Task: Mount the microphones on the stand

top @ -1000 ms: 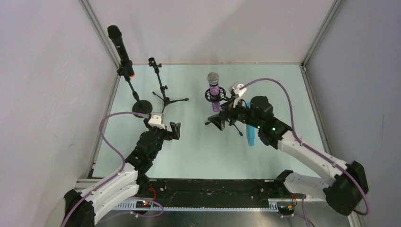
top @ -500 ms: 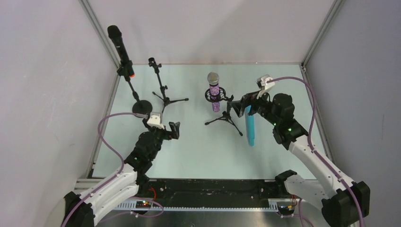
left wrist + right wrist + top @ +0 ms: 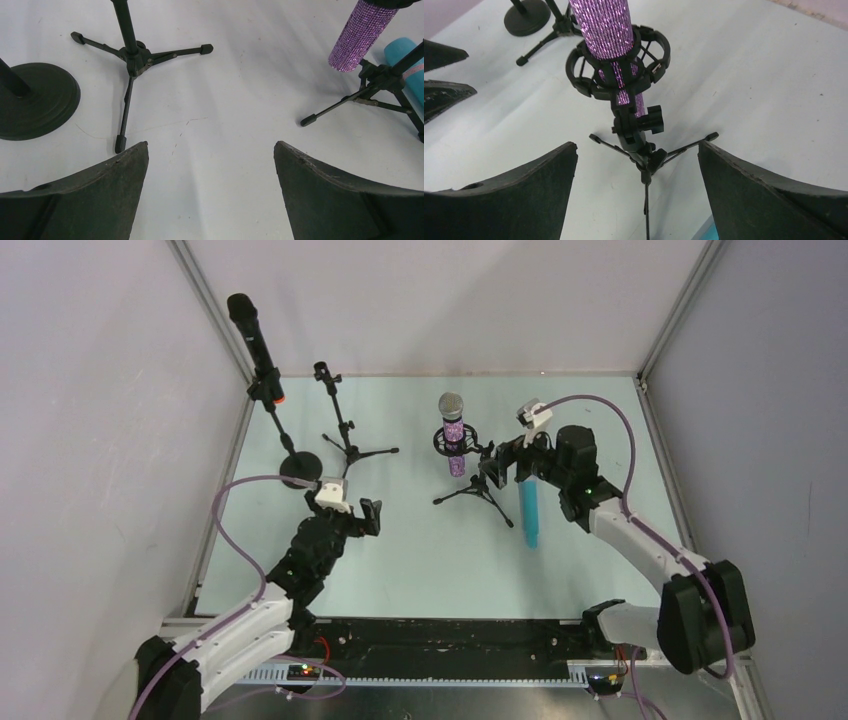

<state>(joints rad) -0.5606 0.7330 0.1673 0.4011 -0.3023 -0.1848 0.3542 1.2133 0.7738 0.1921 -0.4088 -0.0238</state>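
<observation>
Black fingers [image 3: 531, 192] of the right pincer [image 3: 492, 466] stand apart, gripping nothing. Directly ahead of the pincer, close to its tips, stands a small tripod stand [image 3: 644, 157] with a ring-shaped shock mount [image 3: 616, 75]. The purple glitter microphone [image 3: 604, 27] sits upright in that mount: long axis vertical, silver mesh head up in the top view.

Just below and behind the pincer, on its right side, the turquoise microphone [image 3: 529, 512] lies flat on the table [image 3: 420, 550]. Its long axis runs nearly straight from far to near, with the far end under the wrist. Which end is the head cannot be told.

Well to the pincer's left stands an empty tripod stand [image 3: 342, 430]. Beyond it, the black microphone [image 3: 255, 345] is clamped on a round-base stand [image 3: 298, 468], tilted, orange-red ring at the lower end. The left pincer [image 3: 370, 512], jaws also open and empty, hangs near the empty tripod.

Judgement: two microphones are mounted; the turquoise one is not. The next move calls for bringing the right pincer to the purple microphone's stand and closing the jaws there.
</observation>
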